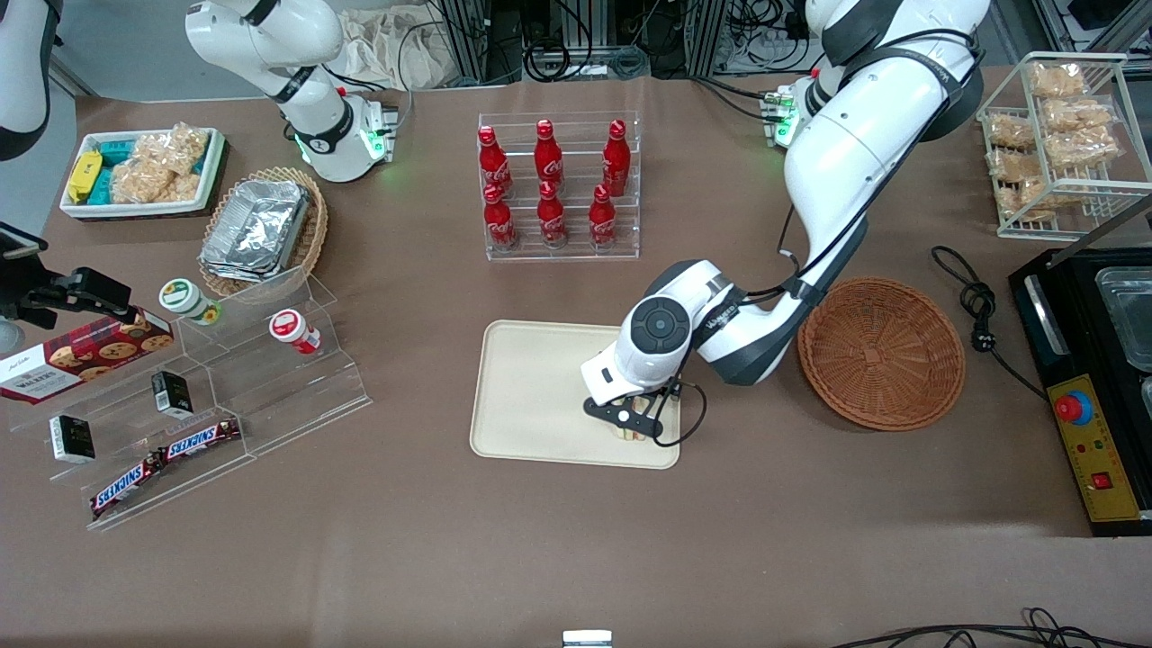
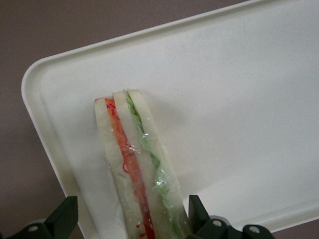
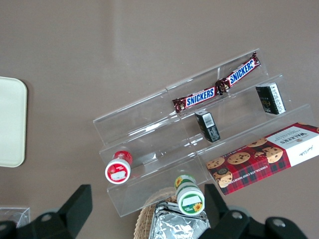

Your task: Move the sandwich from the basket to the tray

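I work at a wide counter (image 1: 576,540) covered in a matte brown sheet that lies smooth and runs nearly edge to edge in the front view. My tool (image 1: 634,423) hangs low over its middle. Past the counter's edge farthest from the front camera stand aluminium frame posts (image 1: 468,36) with black cables (image 1: 576,54) tangled among them, and a crumpled pale sheet (image 1: 396,45) lies beside them. A strip of grey floor (image 1: 117,45) shows toward the parked arm's end. The light is even and comes from overhead, and shadows are soft and short.
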`<state>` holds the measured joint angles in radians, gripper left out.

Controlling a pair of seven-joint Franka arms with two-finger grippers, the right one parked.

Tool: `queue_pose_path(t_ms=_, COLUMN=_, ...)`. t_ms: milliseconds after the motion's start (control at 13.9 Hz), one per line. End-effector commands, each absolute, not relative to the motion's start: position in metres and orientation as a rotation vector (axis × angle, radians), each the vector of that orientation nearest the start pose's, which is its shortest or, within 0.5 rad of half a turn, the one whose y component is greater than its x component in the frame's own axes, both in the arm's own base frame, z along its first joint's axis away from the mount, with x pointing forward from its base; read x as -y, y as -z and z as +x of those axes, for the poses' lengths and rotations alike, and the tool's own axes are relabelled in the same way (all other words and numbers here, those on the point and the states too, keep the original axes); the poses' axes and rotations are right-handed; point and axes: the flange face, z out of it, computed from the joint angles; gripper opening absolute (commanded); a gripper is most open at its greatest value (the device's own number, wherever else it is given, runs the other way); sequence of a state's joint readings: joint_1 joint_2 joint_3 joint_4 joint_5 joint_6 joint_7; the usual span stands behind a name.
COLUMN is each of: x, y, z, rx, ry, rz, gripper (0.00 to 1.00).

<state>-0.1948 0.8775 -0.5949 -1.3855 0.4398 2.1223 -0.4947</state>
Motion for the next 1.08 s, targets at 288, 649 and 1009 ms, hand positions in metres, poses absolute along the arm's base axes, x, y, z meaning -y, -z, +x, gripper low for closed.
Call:
queue_pose_path(t_ms=288, x=0.398, y=-0.365, z=0.567, rx=-0.514, ry=-0.114, rz=-2.933, gripper=0.99)
queue_pose_path(t_ms=649, x=0.319, y=-0.454, z=0.53, rx=-0.25, ry=-0.107, rz=-2.964, gripper=0.99)
queue_pose_path(t_ms=1009, x=0.239, y=-0.516, z=0.512, rx=0.007, ry=-0.061, rz=-3.011, gripper=0.99)
